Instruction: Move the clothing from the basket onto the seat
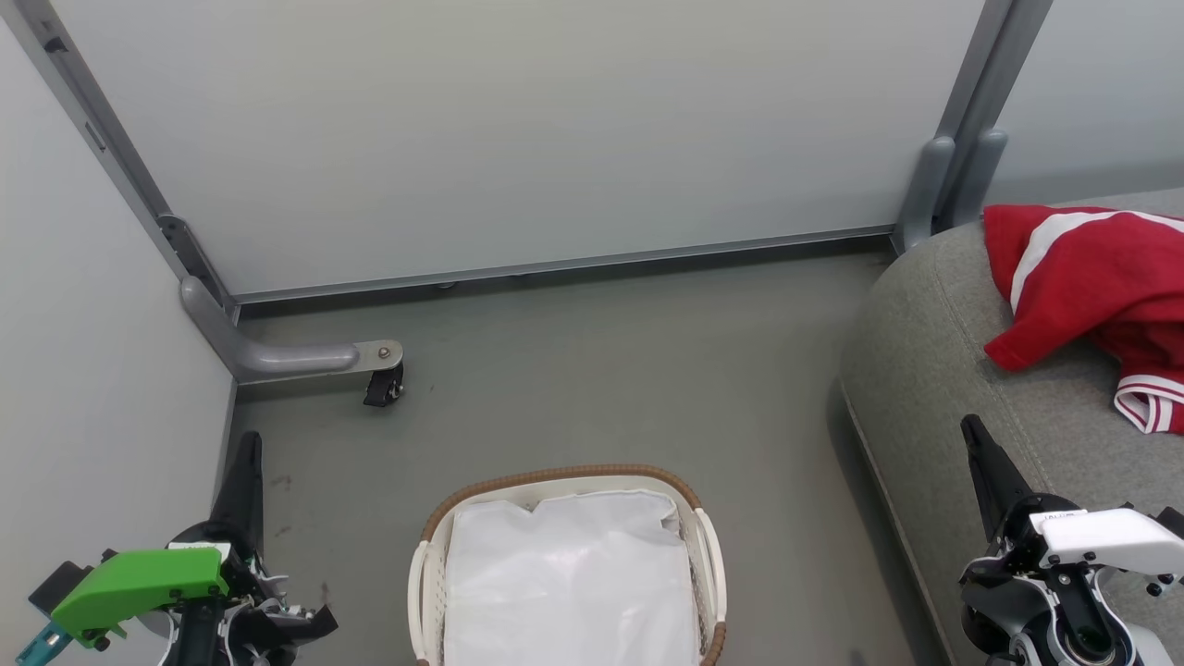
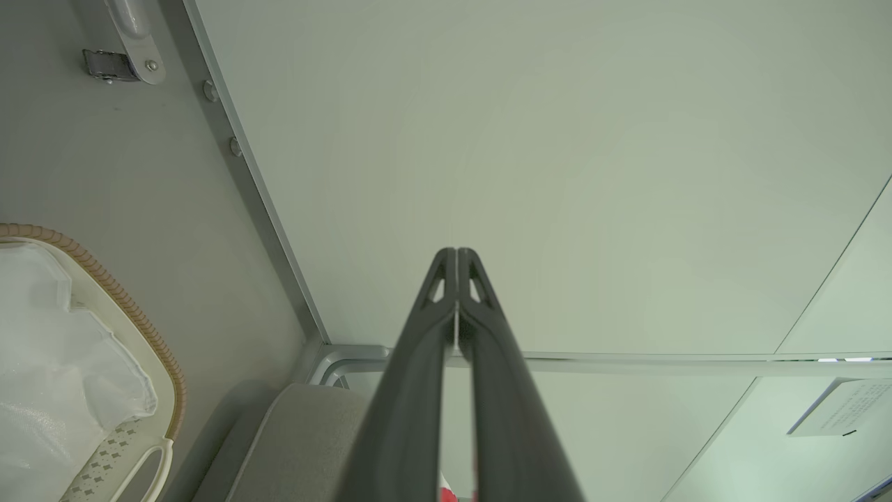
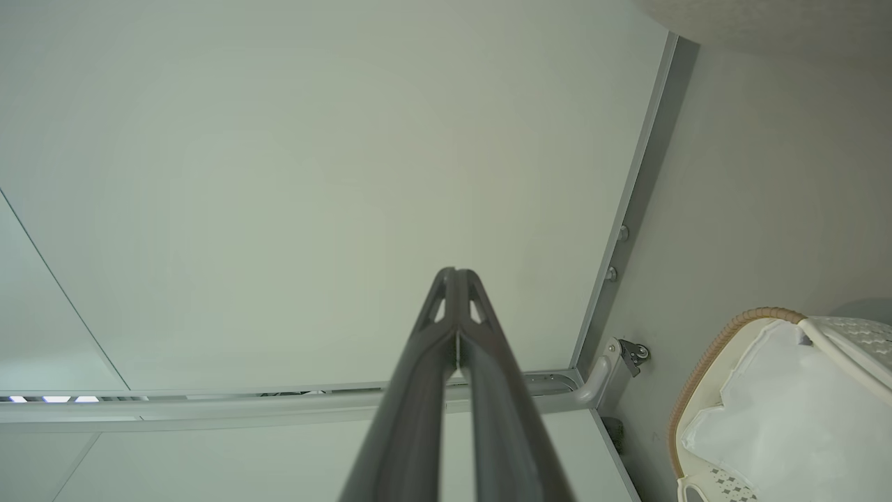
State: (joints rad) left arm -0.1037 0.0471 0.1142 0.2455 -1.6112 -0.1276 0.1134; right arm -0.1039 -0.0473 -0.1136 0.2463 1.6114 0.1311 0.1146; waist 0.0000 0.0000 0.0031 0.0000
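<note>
L gripper [image 2: 456, 252] jaws together, holding nothing; R gripper [image 3: 455, 273] same; clothing [image 1: 1091, 287] on seat [image 1: 925, 370]; basket [image 1: 555, 475] holds lining [image 1: 569, 573].

A mocked-up living corner in a lab.
Pale partition panels [image 1: 518, 139] on grey wheeled frames [image 1: 277, 356] enclosed a grey floor [image 1: 629, 370], a sofa [image 1: 925, 388] and a laundry basket [image 1: 555, 476].

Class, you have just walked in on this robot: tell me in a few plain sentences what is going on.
Nothing is being handled right now. The left gripper and the right gripper are both shut and empty, the left beside the basket on the floor, the right above the edge of the seat. The basket shows its white lining and no red garment. The red clothing with white trim lies on the grey seat, so the move looks done.
</note>
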